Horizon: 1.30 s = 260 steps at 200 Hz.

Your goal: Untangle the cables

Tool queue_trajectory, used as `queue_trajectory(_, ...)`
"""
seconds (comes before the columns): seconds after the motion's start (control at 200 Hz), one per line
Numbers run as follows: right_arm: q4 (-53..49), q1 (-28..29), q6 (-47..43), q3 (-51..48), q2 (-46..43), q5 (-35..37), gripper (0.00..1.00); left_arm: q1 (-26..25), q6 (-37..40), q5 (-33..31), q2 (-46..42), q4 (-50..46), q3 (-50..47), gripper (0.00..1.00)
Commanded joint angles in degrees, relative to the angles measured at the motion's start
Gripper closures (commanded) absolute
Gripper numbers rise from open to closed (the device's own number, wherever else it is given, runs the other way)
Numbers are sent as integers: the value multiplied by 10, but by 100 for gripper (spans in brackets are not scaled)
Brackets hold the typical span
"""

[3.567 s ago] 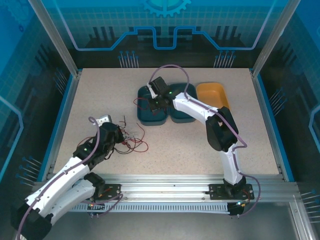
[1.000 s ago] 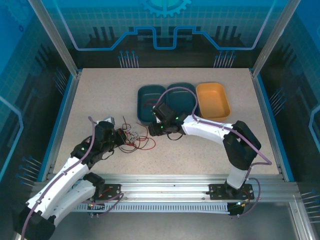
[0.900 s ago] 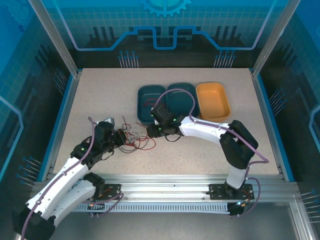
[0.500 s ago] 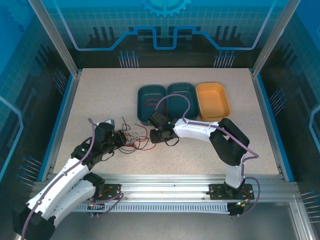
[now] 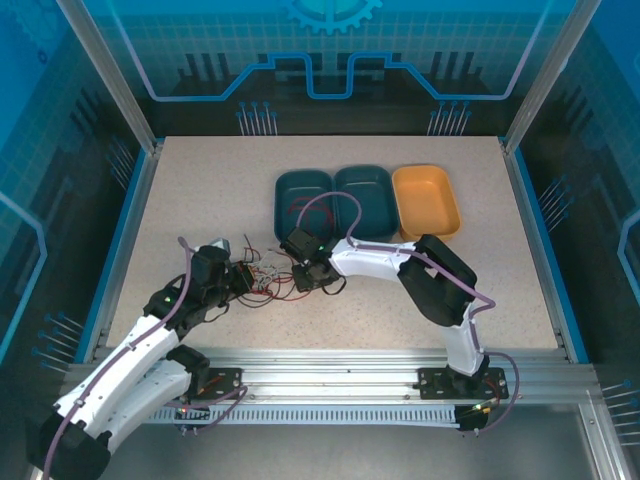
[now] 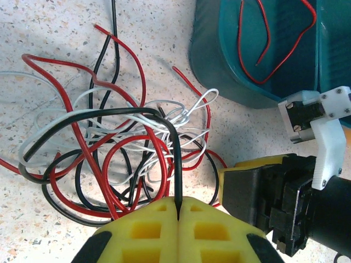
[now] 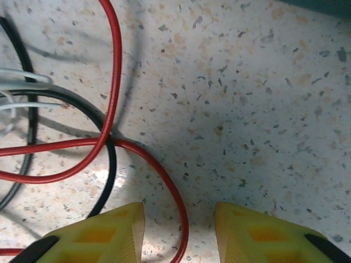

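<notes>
The cables point(image 5: 268, 284) lie in a red, white and black tangle point(image 6: 118, 145) on the speckled table, left of centre. My left gripper point(image 5: 243, 279) sits at the tangle's left side, and its yellow fingers point(image 6: 179, 211) are shut on a black cable point(image 6: 174, 159) that rises out of the heap. My right gripper point(image 5: 305, 277) is low over the tangle's right edge. It is open point(image 7: 180, 227), with a loop of red cable point(image 7: 167, 189) running between its fingers on the table. Another red cable point(image 6: 263, 41) lies in the left teal tray point(image 5: 290, 190).
Three trays stand in a row behind the tangle: the left teal one, a second teal one point(image 5: 365, 193) and an orange one point(image 5: 426, 200). The right gripper's body point(image 6: 263, 192) is close beside the left fingers. Table edges are framed by blue rails.
The right arm has swung from the teal trays leftward and down to the tangle's right edge, its jaws opening partway. The left gripper has stayed shut on the black cable.
</notes>
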Motion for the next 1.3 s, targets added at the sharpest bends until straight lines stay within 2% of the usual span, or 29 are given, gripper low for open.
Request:
queue_trajectory(0.0, -41, 8, -10, 9, 13, 13, 62, 5, -4, 12, -1, 5, -9, 98)
queue_trajectory(0.195, -55, 13, -11, -21, 5, 11, 67, 5, -3, 1, -2, 1, -3, 98)
queue_trajectory(0.38, -65, 13, -5, -38, 11, 7, 86, 5, -7, -11, -5, -5, -3, 98)
queue_trajectory(0.555, -83, 8, -5, -40, -5, 41, 100, 4, -13, -25, -14, -11, -3, 98)
queue_trajectory(0.8, -116, -18, -4, -55, -71, 111, 100, 4, -36, -61, -24, -20, -13, 97)
queue_trajectory(1.296, -184, -51, 41, -101, -210, 241, 100, 5, -65, -88, -9, -9, -41, 99)
